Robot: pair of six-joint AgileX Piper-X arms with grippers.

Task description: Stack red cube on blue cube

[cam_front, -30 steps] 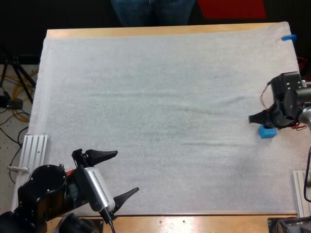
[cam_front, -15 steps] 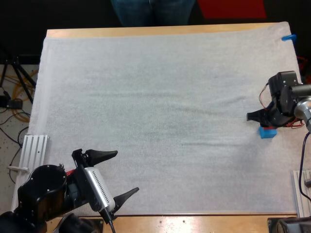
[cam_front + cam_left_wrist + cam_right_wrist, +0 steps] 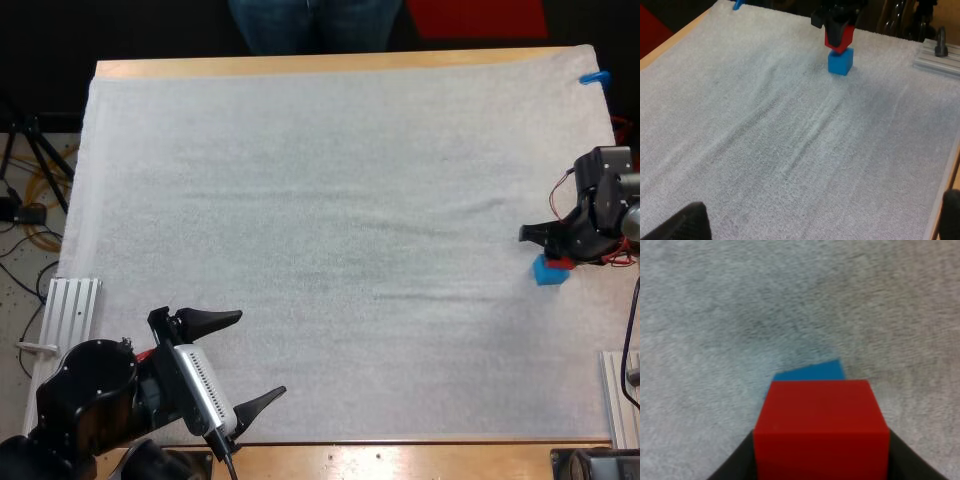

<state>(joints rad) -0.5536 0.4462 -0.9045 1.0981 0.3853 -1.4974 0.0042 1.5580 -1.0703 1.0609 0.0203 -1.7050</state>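
The right gripper (image 3: 548, 243) is near the right edge of the white mat (image 3: 320, 200), clenched on the red cube (image 3: 821, 432). In the right wrist view its black fingers (image 3: 732, 466) press on the cube from both sides. The blue cube (image 3: 840, 61) lies on the mat directly under the red one. From the right wrist view only a strip of its top face shows past the red cube's far edge, so the two are closely lined up, with the blue one slightly farther out. In the left wrist view the red cube's underside meets the blue cube's top, but it is impossible to tell whether they are touching or a hair apart. In the high view the blue cube peeks out just below the right gripper. The left gripper (image 3: 238, 362) hangs over the mat's near left corner, well apart from both cubes. Its two fingers are spread wide with nothing between them. The mat covers most of the wooden table (image 3: 300, 66), and a person's legs (image 3: 315, 25) show beyond the table's far side.
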